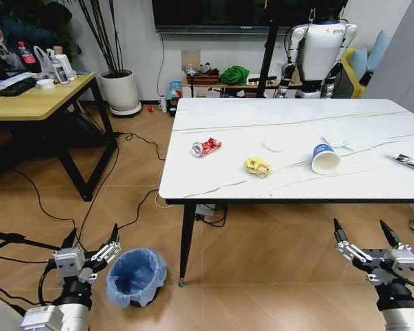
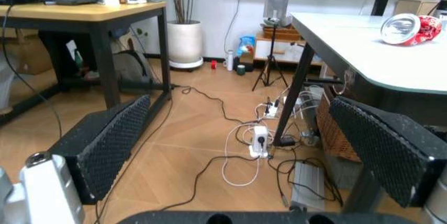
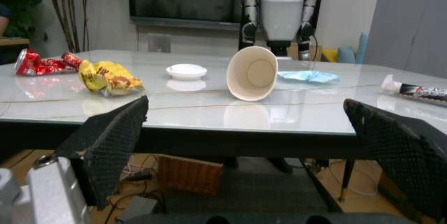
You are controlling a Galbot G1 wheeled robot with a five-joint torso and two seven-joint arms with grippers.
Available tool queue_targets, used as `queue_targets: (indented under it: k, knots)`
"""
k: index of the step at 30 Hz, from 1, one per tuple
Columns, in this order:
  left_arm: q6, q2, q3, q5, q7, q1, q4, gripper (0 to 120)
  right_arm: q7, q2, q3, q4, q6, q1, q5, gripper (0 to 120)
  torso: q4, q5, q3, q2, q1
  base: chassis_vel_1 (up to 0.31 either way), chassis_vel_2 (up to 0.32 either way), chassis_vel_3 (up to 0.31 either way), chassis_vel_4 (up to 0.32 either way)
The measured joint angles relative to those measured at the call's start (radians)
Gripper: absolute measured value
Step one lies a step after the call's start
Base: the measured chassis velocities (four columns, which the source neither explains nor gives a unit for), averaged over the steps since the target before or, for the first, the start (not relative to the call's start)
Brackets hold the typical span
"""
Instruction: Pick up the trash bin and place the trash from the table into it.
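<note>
Even, bright indoor light from overhead, no hard shadows. White marble-look table top shows soft glare; in the right wrist view its glossy surface mirrors the tipped white paper cup. Both wrist views slightly soft, near black textured gripper pads blurred, edges mildly distorted

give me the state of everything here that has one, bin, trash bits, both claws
trash bin: upright on the floor, lined, open, not yet picked up
red can: crushed, lying on its side on the table
yellow wrapper: crumpled
paper cup: tipped over on its side
white lid: lying flat
left claw: open, empty, beside the bin
right claw: open, empty, below the table edge
</note>
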Motion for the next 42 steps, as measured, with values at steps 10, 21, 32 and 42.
queue_targets:
  k: [10,21,32,42]
  knots:
    - [-0.002,0.007,0.019,-0.014,0.018,-0.016,0.022,100,0.000,0.015,0.001,0.007,-0.006,0.002,-0.005,100,0.0000,0.0000,-0.005,-0.010,-0.005,0.000,0.000,0.000,0.000]
    - [-0.002,0.010,0.024,-0.020,0.027,-0.013,0.023,100,0.000,0.025,0.001,0.007,-0.006,0.007,-0.006,100,-0.0001,0.0000,-0.034,-0.062,-0.028,0.000,0.000,0.000,0.000]
    - [-0.007,0.010,0.026,-0.017,0.030,-0.007,0.020,100,-0.001,0.036,0.000,0.008,-0.003,0.007,-0.012,100,0.0000,0.0000,-0.063,-0.114,-0.050,0.000,0.000,0.000,0.000]
    - [-0.013,0.010,0.025,-0.016,0.033,-0.003,0.015,100,-0.002,0.041,0.000,0.009,0.002,0.006,-0.016,100,0.0000,0.0000,-0.090,-0.160,-0.069,0.000,0.000,0.000,0.000]
